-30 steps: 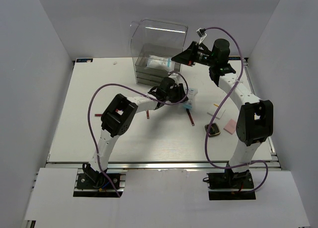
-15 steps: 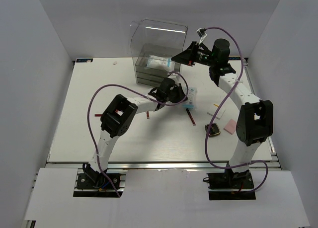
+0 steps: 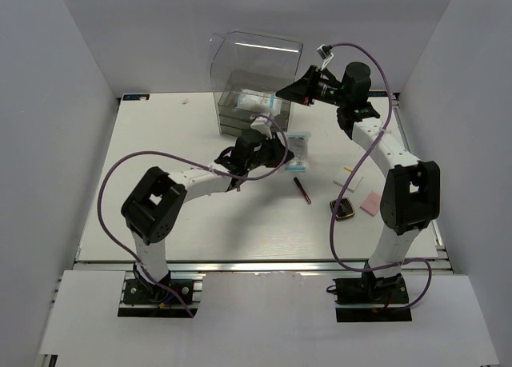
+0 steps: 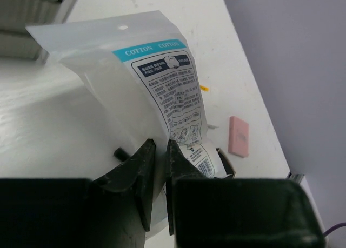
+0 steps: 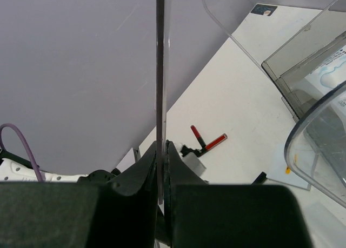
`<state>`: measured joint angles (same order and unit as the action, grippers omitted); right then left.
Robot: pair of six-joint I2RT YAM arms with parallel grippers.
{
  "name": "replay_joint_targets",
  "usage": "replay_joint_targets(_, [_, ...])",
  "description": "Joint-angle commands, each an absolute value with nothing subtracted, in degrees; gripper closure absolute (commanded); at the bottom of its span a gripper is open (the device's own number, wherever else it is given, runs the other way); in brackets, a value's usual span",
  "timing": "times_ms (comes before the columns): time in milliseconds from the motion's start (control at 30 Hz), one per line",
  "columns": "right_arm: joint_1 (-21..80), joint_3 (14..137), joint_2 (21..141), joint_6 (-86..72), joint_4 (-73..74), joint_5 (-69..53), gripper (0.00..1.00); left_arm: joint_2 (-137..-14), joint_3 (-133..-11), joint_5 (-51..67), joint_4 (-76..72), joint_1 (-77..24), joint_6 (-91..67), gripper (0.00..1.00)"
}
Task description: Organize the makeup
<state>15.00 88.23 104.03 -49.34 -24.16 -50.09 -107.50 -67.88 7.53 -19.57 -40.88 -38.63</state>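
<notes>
Above the white table's [image 3: 144, 119] middle, found the cotton packet [image 3: 298, 147] held up by its side, nipped between the closed fingers of the left gripper [image 4: 160, 146]. Noted glossy clear film, a teal band printed COTTON, fine black print, a barcode, a punched hang hole at the top and soft white contents behind. Counted one such packet in the grip. Could not tell whether its far end touched the matte tabletop.

Just in front of it, saw one slim dark-red stick [image 3: 302, 189] lying flat, dark at one end. Through the right wrist camera, counted two short red sticks [image 5: 215, 142] meeting in a V on the surface; could not tell whether either was that same stick. Further right, spotted one black gold-rimmed compact [image 3: 344, 209], squarish with rounded corners, and just beside it one flat pink square [image 3: 371, 203].

Behind the packet, saw one clear plastic drawer box [image 3: 240, 119], stacked drawers under an open top compartment, with a pale printed item [image 3: 258, 101] lying in that compartment. Over it, found the curved clear lid [image 3: 256, 51] standing open, its thin edge clamped by the right gripper [image 3: 291, 91], jaws closed tight on the plastic. Counted two purple cables [image 3: 332, 239], one looping off each arm.
</notes>
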Motion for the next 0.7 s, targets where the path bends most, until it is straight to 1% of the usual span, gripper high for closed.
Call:
replay_joint_targets(0, [13.9,88.8,100.5,-49.0,-28.8,-49.7,0.93,-99.9,-62.5,3.9,-17.8,-41.0,-38.8,1.00])
replay_joint_targets(100, [13.9,88.1,100.3,-48.9,-28.8,-49.7,0.93,-91.7,-56.7,0.8,-15.3,-39.8,-38.7,1.00])
replay_joint_targets(233, [13.8,87.7,100.2,-48.9,-28.9,-49.6,0.93,-80.6,-50.1,-4.6,-13.1,-34.8,-44.2,1.00])
replay_joint_targets(300, [13.8,87.8,100.5,-48.9,-28.8,-49.7,0.93,-75.3,-47.5,-6.1,-14.4,-32.2,-47.4,1.00])
replay_joint_targets(367, [13.8,87.6,100.5,-48.8,-28.7,-49.7,0.94,-73.0,-44.4,-7.0,-18.0,-27.9,-53.1,1.00])
replay_joint_targets(467, [13.7,87.3,100.5,-48.9,-28.6,-49.6,0.93,-74.0,-44.5,-7.6,-23.2,-23.7,-57.0,1.00])
replay_joint_targets(533, [13.8,87.2,100.5,-48.9,-28.4,-49.6,0.93,-78.7,-46.5,-6.2,-25.8,-21.9,-58.1,1.00])
replay_joint_targets(600, [13.8,87.2,100.5,-48.4,-28.1,-49.5,0.94,-82.9,-51.7,-5.7,-27.6,-21.4,-58.3,1.00])
replay_joint_targets(633, [13.8,87.2,100.5,-48.3,-28.0,-49.4,0.93,-87.2,-53.8,-4.9,-28.0,-21.2,-57.9,1.00])
replay_joint_targets(667, [13.8,87.1,100.4,-48.2,-27.9,-49.4,0.94,-89.4,-58.0,-4.4,-28.3,-21.2,-57.9,1.00])
